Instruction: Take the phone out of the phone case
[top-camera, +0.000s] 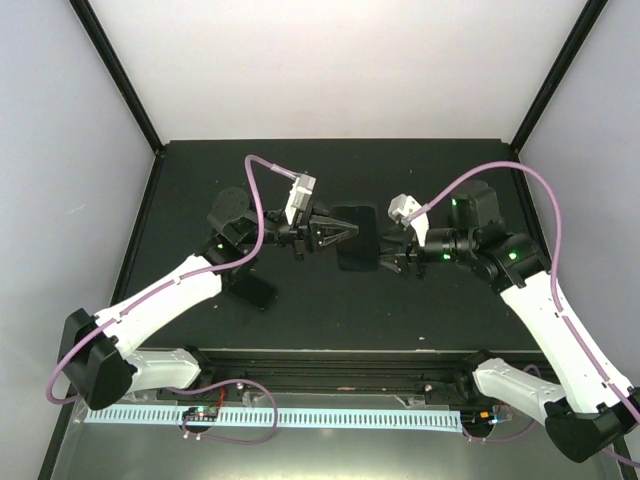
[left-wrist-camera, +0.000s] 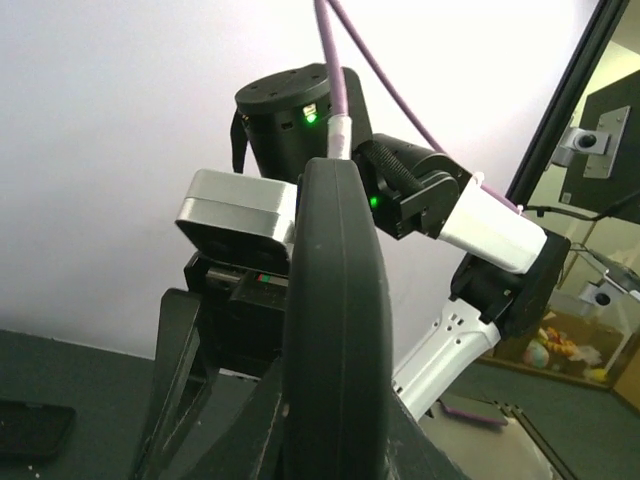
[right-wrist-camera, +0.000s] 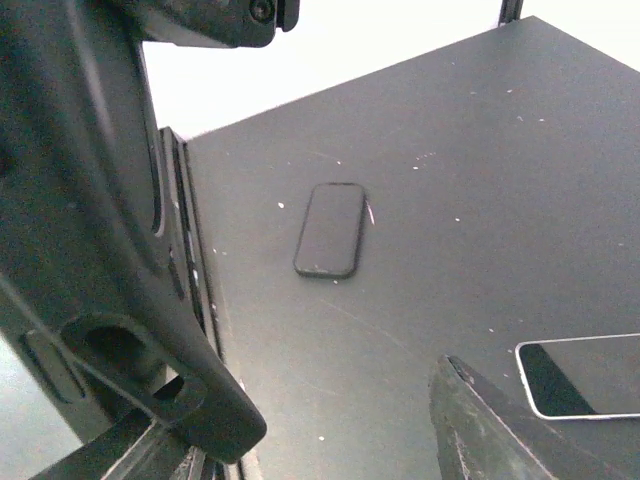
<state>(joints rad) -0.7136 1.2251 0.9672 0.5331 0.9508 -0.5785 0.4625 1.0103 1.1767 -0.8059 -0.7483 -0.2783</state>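
Observation:
My left gripper (top-camera: 335, 235) is shut on the black phone case (top-camera: 356, 232) and holds it above the middle of the table. In the left wrist view the case (left-wrist-camera: 335, 330) stands edge-on between the fingers. My right gripper (top-camera: 389, 257) is just right of the case, open. In the right wrist view the case (right-wrist-camera: 110, 270) sits against the left jaw, and the gap to the right finger (right-wrist-camera: 480, 425) is empty. Whether a phone is inside the case I cannot tell. A white-rimmed phone (right-wrist-camera: 585, 372) lies screen up on the table below the right gripper.
A black phone (top-camera: 256, 291) lies flat on the black table (top-camera: 330, 170) under the left forearm; it also shows as a dark slab (right-wrist-camera: 330, 230) in the right wrist view. Black frame posts (top-camera: 120, 75) rise at the table's back corners.

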